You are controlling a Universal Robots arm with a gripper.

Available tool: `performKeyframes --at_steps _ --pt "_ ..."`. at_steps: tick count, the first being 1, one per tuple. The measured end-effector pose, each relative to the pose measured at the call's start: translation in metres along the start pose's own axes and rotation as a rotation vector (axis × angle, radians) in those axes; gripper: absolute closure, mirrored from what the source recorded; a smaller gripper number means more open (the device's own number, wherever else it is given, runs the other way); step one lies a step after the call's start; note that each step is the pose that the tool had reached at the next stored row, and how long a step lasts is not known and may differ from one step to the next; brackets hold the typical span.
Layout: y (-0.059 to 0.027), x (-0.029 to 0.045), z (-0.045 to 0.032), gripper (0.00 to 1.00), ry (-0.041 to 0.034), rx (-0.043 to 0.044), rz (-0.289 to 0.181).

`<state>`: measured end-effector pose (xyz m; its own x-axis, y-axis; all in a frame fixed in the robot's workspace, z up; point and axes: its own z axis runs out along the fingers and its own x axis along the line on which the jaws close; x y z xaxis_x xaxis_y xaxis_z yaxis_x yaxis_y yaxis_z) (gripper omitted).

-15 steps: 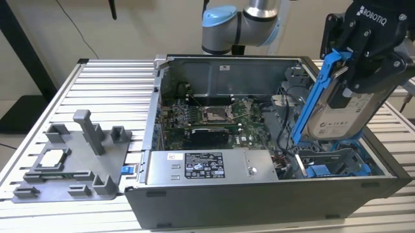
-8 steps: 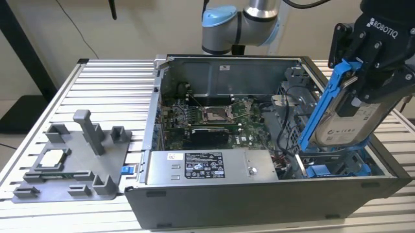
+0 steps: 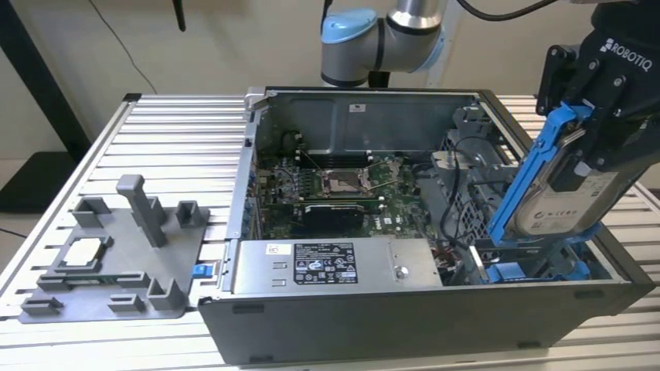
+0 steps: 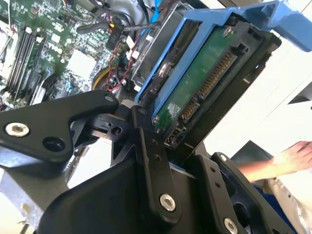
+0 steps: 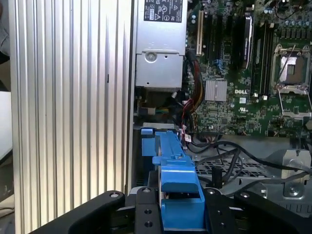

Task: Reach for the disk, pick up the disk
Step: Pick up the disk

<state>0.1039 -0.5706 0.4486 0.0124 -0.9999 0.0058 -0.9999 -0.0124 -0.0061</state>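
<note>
Exterior view, from its left to its right: a grey fixture tray lies on the slatted worktop, then the open computer case with its motherboard and power supply, then the pincer clamped on the disk, which hangs tilted above the blue bay. Judged risks: the bracket's lower edge may snag the bay or cables, and a tilted grip could let it slip.

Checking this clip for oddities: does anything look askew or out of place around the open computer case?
The disk stands tilted, lifted partly above the case at the exterior view's right, clamped in the pincer. That fits a pick-up. One oddity: a person's hand shows beyond the disk in the second wrist view.
</note>
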Motion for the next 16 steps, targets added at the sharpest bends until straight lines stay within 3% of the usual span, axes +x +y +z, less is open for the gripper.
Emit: performKeyframes --at_steps 16 --pt "-0.0002 0.0000 0.0037 1.00 0.0000 0.0000 0.000"
